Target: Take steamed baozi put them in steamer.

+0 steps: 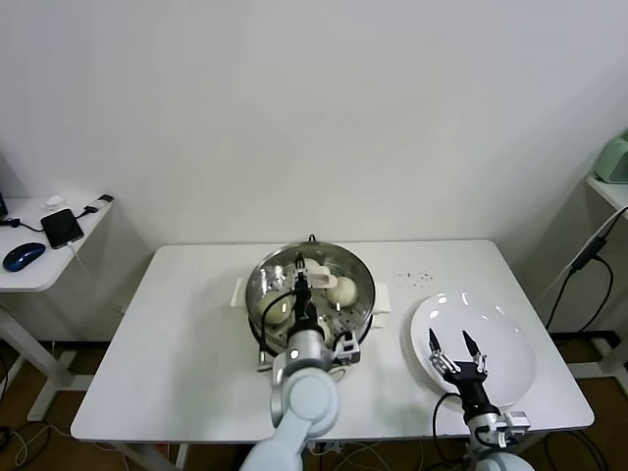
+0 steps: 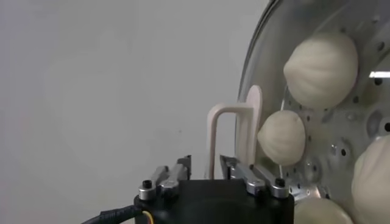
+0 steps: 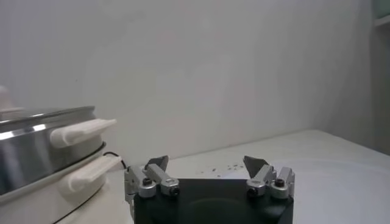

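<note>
Steamer [image 1: 312, 294]: round shiny steel pot, white side handles, perforated inner tray, upright mid-tabletop. Baozi inside on the tray, cream-white, domed tops. Left wrist view shows four: one large [image 2: 322, 68], a smaller one [image 2: 281, 137] just beside it, two more cut off at the frame edge [image 2: 373, 179] [image 2: 320, 212].

Steamer [image 2: 268, 73] rim cropped by frame, left gripper [image 2: 210, 173] fingertips perhaps hidden
</note>
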Tool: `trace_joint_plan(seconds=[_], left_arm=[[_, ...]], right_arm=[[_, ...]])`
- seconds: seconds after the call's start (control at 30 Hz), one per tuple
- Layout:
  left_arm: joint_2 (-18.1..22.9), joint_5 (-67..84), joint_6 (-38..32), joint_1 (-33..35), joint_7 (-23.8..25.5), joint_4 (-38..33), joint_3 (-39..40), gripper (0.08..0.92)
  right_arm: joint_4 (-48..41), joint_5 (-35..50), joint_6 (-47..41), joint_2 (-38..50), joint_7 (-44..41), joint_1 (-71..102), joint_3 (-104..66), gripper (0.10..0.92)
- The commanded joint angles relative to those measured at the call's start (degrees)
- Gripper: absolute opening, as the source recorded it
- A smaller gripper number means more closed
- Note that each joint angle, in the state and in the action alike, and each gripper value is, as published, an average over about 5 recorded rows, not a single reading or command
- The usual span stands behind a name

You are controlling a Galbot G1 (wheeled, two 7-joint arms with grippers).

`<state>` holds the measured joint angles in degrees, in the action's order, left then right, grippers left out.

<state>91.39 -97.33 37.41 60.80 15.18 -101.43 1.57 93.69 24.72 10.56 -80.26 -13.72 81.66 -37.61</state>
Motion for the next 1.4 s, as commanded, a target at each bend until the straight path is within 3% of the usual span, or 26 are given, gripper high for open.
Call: trace_joint_plan(seconds=[0.03,0.37,0.47,1.1,1.23,1.4], left_arm=[[-0.6,0.9,-0.6,2.1,0.8,-4.1,0.3,0.466],[-1.6,0.9,-0.9,5.2,0.3,-7.8,0.6,0.756],[-1.9,1.0,-0.9,5.7,0.3,-9.0,0.6,0.808],[-5.2,1.4,-1.5,13.1,-1.2,-19.1,-3.4,0.823],[-6.3,7.8,-3.5,14.9,-6.9,-19.7,-8.9,0.823],[-8.3,31.8,-9.9,16.3,-17.0,-19.2,-20.5,0.823]], right_arm=[[-0.1,0.0,0.0,0.0,0.0,0.0,0.0,0.823],[-0.5,0.0,0.0,0.0,0.0,-0.4,0.3,0.823],[-0.6,0.0,0.0,0.0,0.0,-0.4,0.3,0.823],[0.2,0.0,-0.3,-0.2,0.3,0.0,0.5,0.823],[1.2,0.2,0.0,-0.2,-0.5,1.2,0.6,0.823],[3.9,0.1,0.4,1.0,-1.5,3.8,0.5,0.823]])
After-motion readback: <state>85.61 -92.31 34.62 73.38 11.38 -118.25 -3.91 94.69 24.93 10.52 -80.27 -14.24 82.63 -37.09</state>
